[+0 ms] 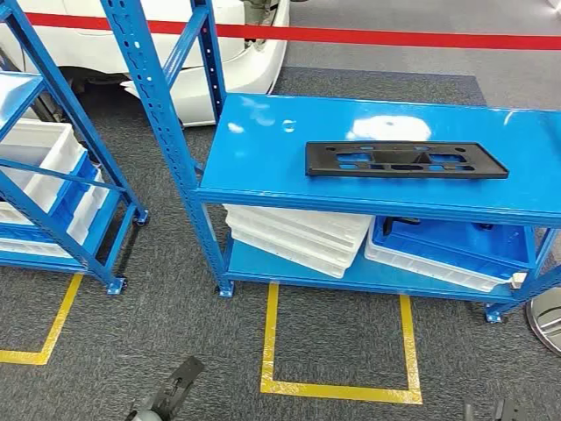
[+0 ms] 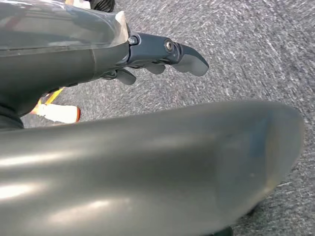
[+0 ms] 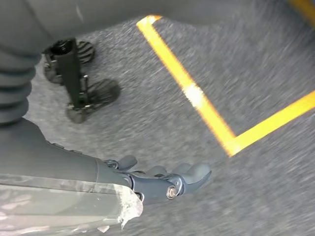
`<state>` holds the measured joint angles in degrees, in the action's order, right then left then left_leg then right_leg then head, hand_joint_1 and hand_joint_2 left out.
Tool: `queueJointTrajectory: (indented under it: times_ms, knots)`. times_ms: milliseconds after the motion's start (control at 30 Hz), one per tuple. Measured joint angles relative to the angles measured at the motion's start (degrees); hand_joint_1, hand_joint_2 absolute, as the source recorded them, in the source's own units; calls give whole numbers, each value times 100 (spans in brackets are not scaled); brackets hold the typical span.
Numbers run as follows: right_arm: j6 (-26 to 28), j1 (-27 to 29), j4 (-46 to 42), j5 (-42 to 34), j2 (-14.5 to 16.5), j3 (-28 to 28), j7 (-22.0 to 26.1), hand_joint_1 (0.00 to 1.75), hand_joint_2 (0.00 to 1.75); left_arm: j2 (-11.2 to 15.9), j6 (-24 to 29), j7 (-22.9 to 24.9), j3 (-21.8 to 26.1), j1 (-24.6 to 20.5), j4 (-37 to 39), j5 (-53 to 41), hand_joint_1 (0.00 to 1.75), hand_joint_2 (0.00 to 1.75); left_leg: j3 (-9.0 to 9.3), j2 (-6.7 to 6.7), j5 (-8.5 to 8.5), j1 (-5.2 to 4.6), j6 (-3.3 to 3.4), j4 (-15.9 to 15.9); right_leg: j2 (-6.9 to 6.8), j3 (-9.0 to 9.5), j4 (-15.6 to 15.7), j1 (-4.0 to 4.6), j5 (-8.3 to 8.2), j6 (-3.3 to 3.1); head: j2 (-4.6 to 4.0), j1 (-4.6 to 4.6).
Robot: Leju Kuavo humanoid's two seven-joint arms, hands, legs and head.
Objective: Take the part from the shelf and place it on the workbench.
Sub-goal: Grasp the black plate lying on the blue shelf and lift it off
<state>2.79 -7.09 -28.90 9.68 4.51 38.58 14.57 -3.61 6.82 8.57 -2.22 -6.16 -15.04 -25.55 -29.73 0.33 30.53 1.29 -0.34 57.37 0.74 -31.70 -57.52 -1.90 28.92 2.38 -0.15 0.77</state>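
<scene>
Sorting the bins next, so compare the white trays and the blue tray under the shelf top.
The white trays form a nested stack lying tilted at the lower shelf's left; the blue tray sits at the right, nested in a white one, its inside showing. Both rest on the lower shelf, beneath the black part.

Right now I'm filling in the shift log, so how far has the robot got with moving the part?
Nothing looks done yet: the black part lies flat on the blue shelf, untouched. In hand: nothing; the left hand and the right hand hang over the grey carpet with fingers apart, both empty. Left: reach for the part, lift it and carry it to the workbench.
</scene>
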Motion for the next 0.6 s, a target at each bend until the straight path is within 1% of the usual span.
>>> queueJointTrajectory:
  times_ms: [67, 167, 500, 600]
  knots:
    - [-75, 41, -129, -41, 20, -135, 54, 0, 175, 0, 14, 1, 12, 8, 8, -4, 0, 0, 0, 0, 0, 0, 0, 0, 0, 0, 0, 0, 0, 0, 0, 0]
    - [-277, 156, -507, -165, 67, -546, 209, 0, 175, 0, 45, 2, 50, 31, 29, -40, 0, 0, 1, 0, 0, 0, 0, 0, 0, 0, 0, 0, 0, 0, 0, 1]
    - [-838, 499, -1750, -605, 135, -2053, 691, 0, 175, 0, 169, 34, 185, 70, 97, -126, 0, 0, -2, 0, 1, -1, 0, 2, -1, -2, 0, -1, -1, 1, 1, 1]
    - [-1005, 594, -2160, -750, 145, -2572, 851, 0, 175, 2, 222, 44, 239, 79, 120, -183, 0, 0, -19, -3, 9, -14, 16, 47, -2, -8, 7, -23, -15, 16, 0, 4]
